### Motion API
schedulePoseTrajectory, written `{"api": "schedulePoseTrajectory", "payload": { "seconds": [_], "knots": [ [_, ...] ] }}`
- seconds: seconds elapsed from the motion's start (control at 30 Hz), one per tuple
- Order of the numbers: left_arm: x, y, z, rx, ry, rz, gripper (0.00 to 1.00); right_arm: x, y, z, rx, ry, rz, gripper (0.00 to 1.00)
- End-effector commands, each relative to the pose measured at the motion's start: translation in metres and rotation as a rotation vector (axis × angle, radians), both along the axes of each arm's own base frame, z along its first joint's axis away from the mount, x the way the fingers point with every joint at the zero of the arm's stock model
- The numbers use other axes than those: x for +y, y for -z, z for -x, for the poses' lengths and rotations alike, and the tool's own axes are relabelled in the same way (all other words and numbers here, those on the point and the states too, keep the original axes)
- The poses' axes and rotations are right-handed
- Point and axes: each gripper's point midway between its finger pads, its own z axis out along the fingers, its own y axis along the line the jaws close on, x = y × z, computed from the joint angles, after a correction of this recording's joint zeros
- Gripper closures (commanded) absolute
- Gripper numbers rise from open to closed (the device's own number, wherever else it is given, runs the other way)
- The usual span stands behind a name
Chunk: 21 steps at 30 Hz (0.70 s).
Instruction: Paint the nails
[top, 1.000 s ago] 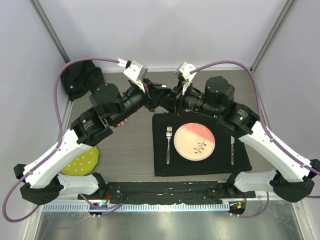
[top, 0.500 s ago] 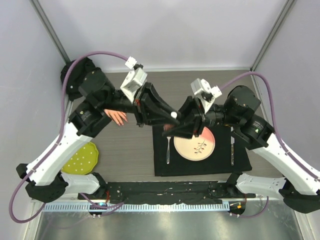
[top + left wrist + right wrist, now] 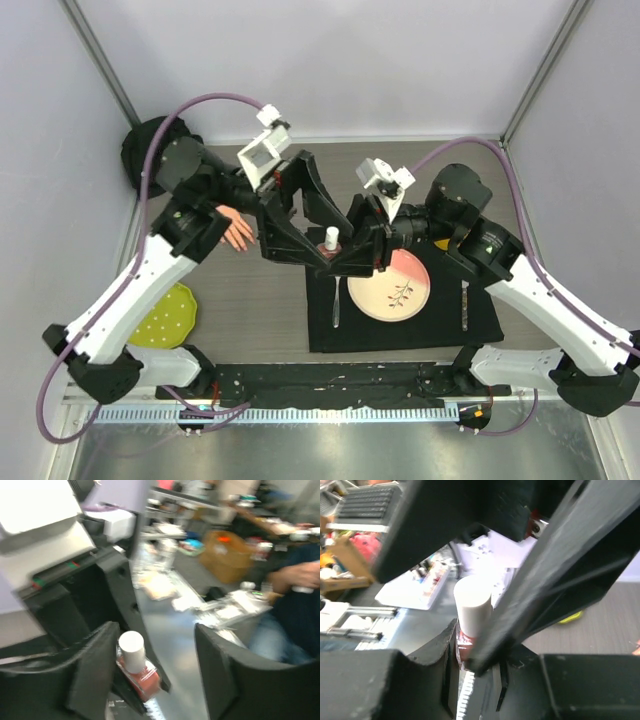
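A small polish bottle (image 3: 331, 240) with a white cap (image 3: 132, 649) and red body (image 3: 464, 646) hangs in the air over the table's middle. My right gripper (image 3: 470, 655) is shut on its red body from the right. My left gripper (image 3: 155, 627) is open around the cap, which stands close to the left finger (image 3: 92, 672); the other finger (image 3: 225, 680) is far off. The pale pink mannequin hand (image 3: 238, 230) lies on the table at the left, half under my left arm. Its nails are too small to make out.
A black placemat (image 3: 400, 330) at centre right carries a pink-and-white plate (image 3: 390, 285), a fork (image 3: 336, 300) and a knife (image 3: 464, 300). A yellow-green dish (image 3: 165, 320) sits at the front left. A black bundle (image 3: 140, 150) fills the back-left corner.
Both arms came forward from the back with the bottle between them. The left jaws, closed at the cap a second ago, have now opened. The cap is still on the bottle.
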Motion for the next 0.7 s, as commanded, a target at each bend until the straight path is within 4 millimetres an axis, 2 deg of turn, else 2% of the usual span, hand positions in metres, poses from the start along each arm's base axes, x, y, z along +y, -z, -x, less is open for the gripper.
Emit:
{"api": "schedulePoseTrajectory", "payload": {
  "seconds": [0.0, 0.17, 0.27, 0.3, 0.4, 0.43, 0.53, 0.57, 0.63, 0.67],
  "knots": [
    [0.008, 0.016, -0.033, -0.070, -0.322, -0.055, 0.23, -0.002, -0.031, -0.012, -0.128, 0.118, -0.063, 0.99],
    [0.027, 0.005, -0.041, -0.126, -0.535, -0.038, 0.11, -0.002, -0.028, -0.034, -0.147, 0.238, -0.027, 0.99],
    [0.039, -0.006, -0.054, -0.114, -0.685, -0.023, 0.11, -0.001, -0.024, -0.050, -0.147, 0.323, -0.002, 0.99],
    [0.047, -0.011, -0.069, -0.094, -0.809, -0.011, 0.11, -0.002, -0.025, -0.057, -0.154, 0.364, -0.001, 0.99],
    [0.063, -0.022, -0.097, 0.002, -1.025, 0.039, 0.16, -0.003, -0.023, -0.072, -0.146, 0.448, 0.012, 0.99],
    [0.080, -0.022, -0.119, 0.062, -1.185, 0.062, 0.17, -0.004, -0.023, -0.081, -0.144, 0.494, 0.018, 0.99],
    [0.093, -0.027, -0.128, 0.164, -1.276, 0.134, 0.21, -0.008, -0.024, -0.100, -0.133, 0.604, 0.030, 0.99],
    [0.092, -0.032, -0.128, 0.173, -1.270, 0.164, 0.23, -0.008, -0.023, -0.106, -0.127, 0.631, 0.036, 0.99],
    [0.085, -0.029, -0.133, 0.212, -1.258, 0.164, 0.27, -0.010, -0.023, -0.115, -0.122, 0.683, 0.041, 0.99],
    [0.083, -0.032, -0.133, 0.221, -1.249, 0.172, 0.33, -0.010, -0.022, -0.118, -0.118, 0.695, 0.047, 0.99]
  ]
}}
